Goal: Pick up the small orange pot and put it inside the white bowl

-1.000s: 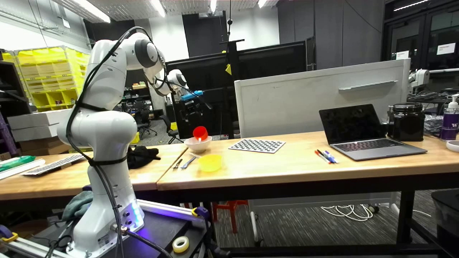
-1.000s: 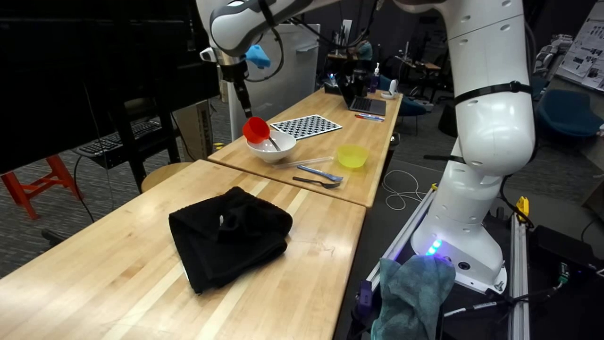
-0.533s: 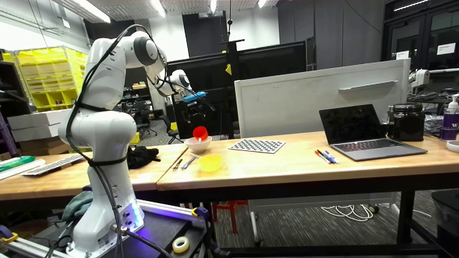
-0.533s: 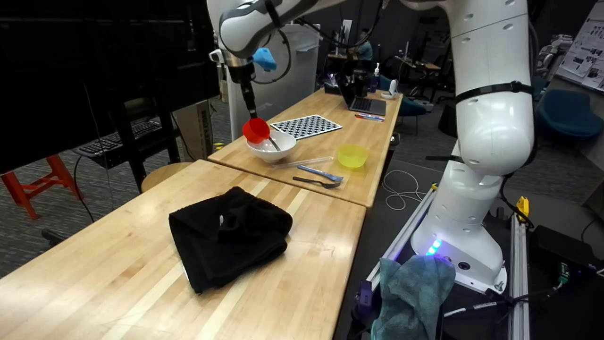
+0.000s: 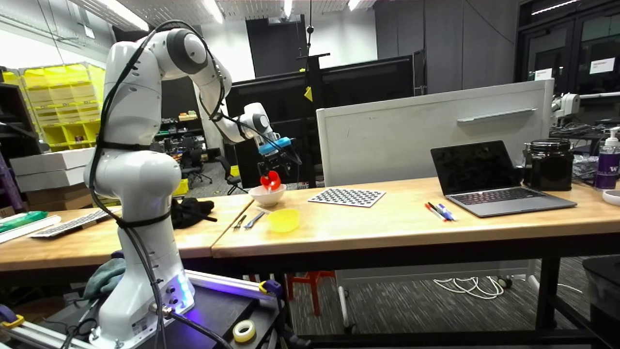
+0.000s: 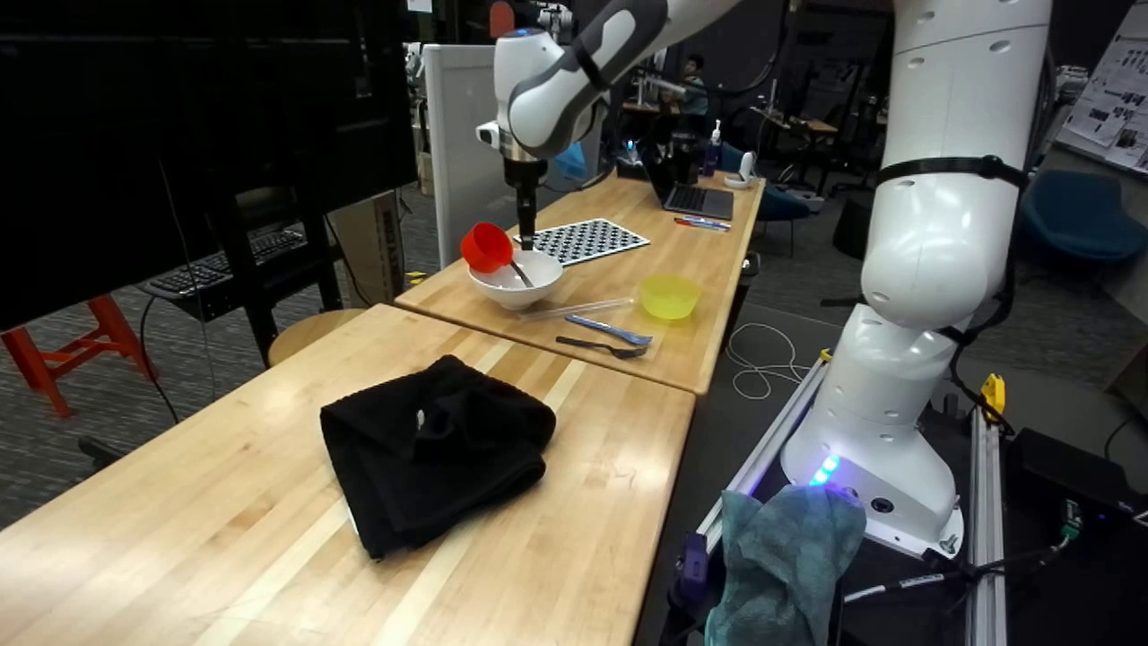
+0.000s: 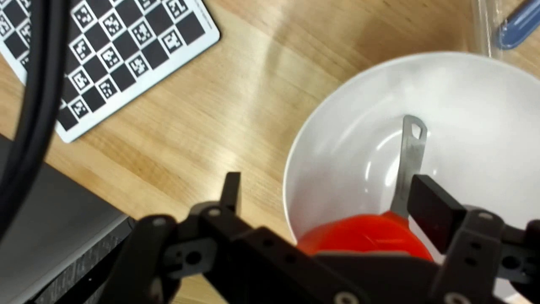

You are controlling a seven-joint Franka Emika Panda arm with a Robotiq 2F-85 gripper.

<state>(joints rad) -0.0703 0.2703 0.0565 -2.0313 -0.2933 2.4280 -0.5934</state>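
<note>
The small orange pot (image 6: 487,248) is tilted at the rim of the white bowl (image 6: 502,292), its grey metal handle reaching down into the bowl. In an exterior view the pot (image 5: 276,181) shows above the bowl (image 5: 266,197), partly covered by a dark gripper finger. In the wrist view the pot (image 7: 367,232) is low between the fingers, its lower part hidden by the gripper, with the bowl (image 7: 329,185) around the handle. My gripper (image 7: 327,183) is open, one finger outside the bowl's rim, one over its inside. Whether a finger touches the pot cannot be told.
A checkered mat (image 6: 583,240) lies beside the bowl. A yellow bowl (image 6: 670,296), a clear strip (image 6: 578,309), a blue utensil (image 6: 608,329) and a black fork (image 6: 601,346) lie nearby. A black cloth (image 6: 439,449) and a laptop (image 5: 489,184) are farther off.
My gripper has come down and moved to the right in both exterior views, from above and behind the pot to beside it. The pot and bowl have not moved.
</note>
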